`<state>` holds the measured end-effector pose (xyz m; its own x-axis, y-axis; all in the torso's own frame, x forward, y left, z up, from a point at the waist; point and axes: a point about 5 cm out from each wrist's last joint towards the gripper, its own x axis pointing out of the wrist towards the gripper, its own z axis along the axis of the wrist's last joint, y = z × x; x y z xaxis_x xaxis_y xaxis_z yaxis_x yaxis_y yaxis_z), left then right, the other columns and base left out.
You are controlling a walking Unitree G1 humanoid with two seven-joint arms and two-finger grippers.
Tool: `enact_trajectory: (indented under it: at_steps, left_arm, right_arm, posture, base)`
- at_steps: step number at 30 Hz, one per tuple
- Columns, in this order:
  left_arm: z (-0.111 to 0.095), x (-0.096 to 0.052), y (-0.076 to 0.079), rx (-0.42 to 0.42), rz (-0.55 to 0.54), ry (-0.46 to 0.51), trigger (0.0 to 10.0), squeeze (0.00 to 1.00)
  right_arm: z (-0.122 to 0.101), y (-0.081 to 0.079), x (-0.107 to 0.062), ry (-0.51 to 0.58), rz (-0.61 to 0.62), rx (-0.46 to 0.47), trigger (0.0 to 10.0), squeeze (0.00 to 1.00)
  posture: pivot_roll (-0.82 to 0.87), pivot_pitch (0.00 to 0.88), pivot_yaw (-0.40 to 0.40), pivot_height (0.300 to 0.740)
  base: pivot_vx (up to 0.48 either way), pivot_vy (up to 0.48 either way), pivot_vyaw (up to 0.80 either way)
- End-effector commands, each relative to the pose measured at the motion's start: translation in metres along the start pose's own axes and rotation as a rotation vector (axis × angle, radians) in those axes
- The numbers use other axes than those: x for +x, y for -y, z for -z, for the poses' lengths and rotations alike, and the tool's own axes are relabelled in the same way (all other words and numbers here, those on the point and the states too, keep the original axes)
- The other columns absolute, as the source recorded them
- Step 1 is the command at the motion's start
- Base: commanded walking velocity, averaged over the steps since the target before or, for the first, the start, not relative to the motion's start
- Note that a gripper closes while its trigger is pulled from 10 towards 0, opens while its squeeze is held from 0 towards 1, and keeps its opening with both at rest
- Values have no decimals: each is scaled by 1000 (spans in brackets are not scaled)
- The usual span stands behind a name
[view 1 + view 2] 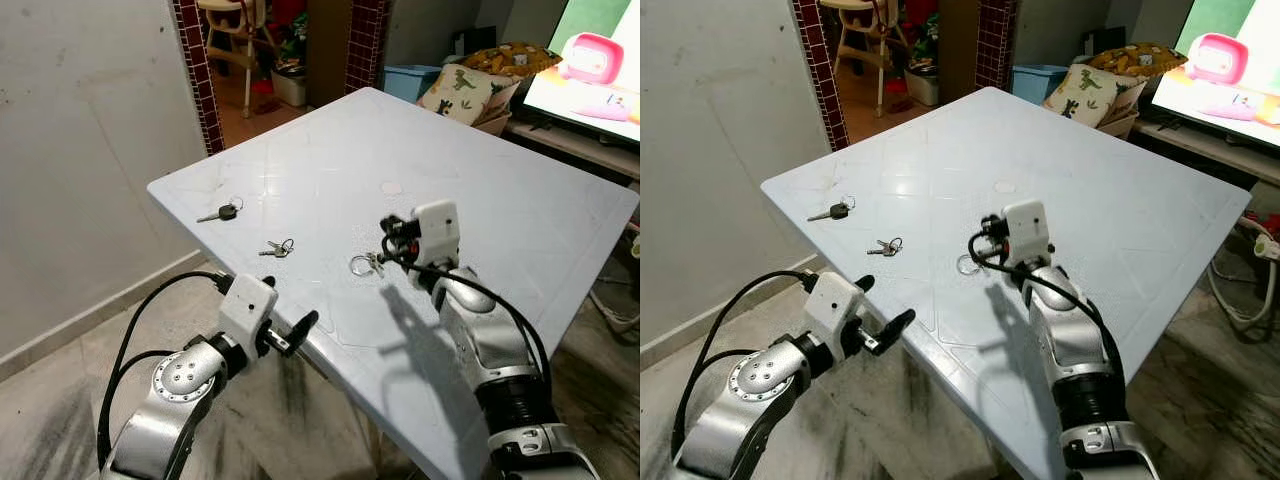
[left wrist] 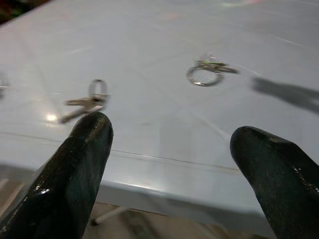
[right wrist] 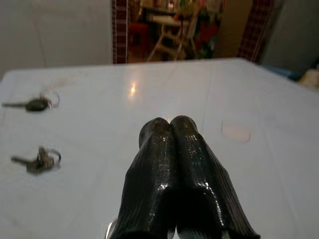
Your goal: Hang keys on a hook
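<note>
- White plastic table (image 1: 520, 230) carries three key sets: a black-headed key (image 1: 221, 212) near the far-left corner, a small key bunch (image 1: 278, 248) nearer the front edge, and a ringed key set (image 1: 364, 264) just beside the right gripper.
- Right gripper (image 1: 392, 240) hovers over the tabletop next to the ringed key set; in the right wrist view its fingers (image 3: 174, 164) are pressed together with nothing between them.
- Left gripper (image 1: 300, 328) sits at the table's front edge, above the surface; its fingers (image 2: 79, 164) are spread wide and empty.
- No hook can be identified in any view, so hanging is judged not yet begun.
- Risk: the keys lie flat on a smooth surface, so closing fingers may slide them away instead of lifting them.
- Risk: the small key bunch is near the edge; a nudge from the left gripper could push it off.
- Containers: a blue bin (image 1: 408, 78) and a box holding a dinosaur-print cushion (image 1: 462, 92) stand beyond the table; the bin's contents cannot be made out.
</note>
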<state>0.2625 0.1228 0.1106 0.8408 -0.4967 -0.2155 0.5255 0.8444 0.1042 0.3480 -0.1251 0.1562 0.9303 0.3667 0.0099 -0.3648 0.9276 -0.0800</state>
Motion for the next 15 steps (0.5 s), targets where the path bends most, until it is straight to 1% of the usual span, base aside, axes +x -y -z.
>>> enact_trajectory:
  at_steps: [1, 3, 4, 5, 6, 8, 9, 10, 11, 13, 14, 15]
  left_arm:
    - [-3, 1, -7, 11, -46, 14, 10000, 0]
    - [-3, 2, -7, 8, -47, 16, 10000, 0]
    - [-2, 2, -7, 6, -46, 17, 10000, 0]
    - [-2, 1, -7, 6, -46, 17, 10000, 0]
    - [-2, 1, -7, 7, -46, 16, 10000, 0]
    - [0, 0, -7, 7, -46, 14, 10000, 0]
    - [0, 1, -7, 8, -47, 13, 10000, 0]
    - [0, 1, -7, 9, -48, 13, 10000, 0]
    - [0, 1, -7, 9, -48, 14, 10000, 0]
    - [-1, 1, -7, 5, -43, 15, 10000, 0]
    - [-1, 1, -6, 0, -31, 19, 10000, 0]
    - [-1, 1, -6, 0, -31, 19, 10000, 0]
  right_arm:
    - [-10, -2, 2, 35, -17, -19, 0, 0]
    - [-8, -4, 1, 25, -35, -30, 0, 0]
    - [-1, -6, -1, -3, -48, -74, 2588, 0]
    - [1, -6, -2, -12, -49, -91, 2588, 0]
    - [4, -7, -2, -27, -48, -102, 10000, 0]
    - [15, -11, -4, -82, -70, -119, 10000, 0]
    - [17, -13, -4, -88, -84, -121, 10000, 929]
    - [18, -15, -5, -90, -93, -122, 10000, 929]
    - [20, -17, -4, -98, -99, -124, 10000, 1000]
    - [25, -21, -3, -122, -98, -138, 10000, 1000]
    - [30, -22, 0, -153, -86, -156, 10000, 1000]
    - [30, -22, 0, -153, -86, -156, 10000, 1000]
  posture:
    - [18, 0, -7, 740]
    - [17, 0, -7, 740]
    - [17, 0, -7, 740]
    - [17, 0, -7, 740]
    - [17, 0, -7, 740]
    - [21, 0, -6, 740]
    - [21, 0, -6, 740]
    - [21, 0, -6, 740]
    - [22, 0, -4, 740]
    - [26, 0, -4, 740]
    - [26, 0, -4, 740]
    - [26, 0, -4, 740]
  base:
    - [0, 0, 0]
    - [0, 0, 0]
    - [0, 0, 0]
    - [0, 0, 0]
    - [0, 0, 0]
    - [0, 0, 0]
    - [0, 0, 0]
    - [0, 0, 0]
    - [0, 0, 0]
    - [0, 0, 0]
    - [0, 0, 0]
    - [0, 0, 0]
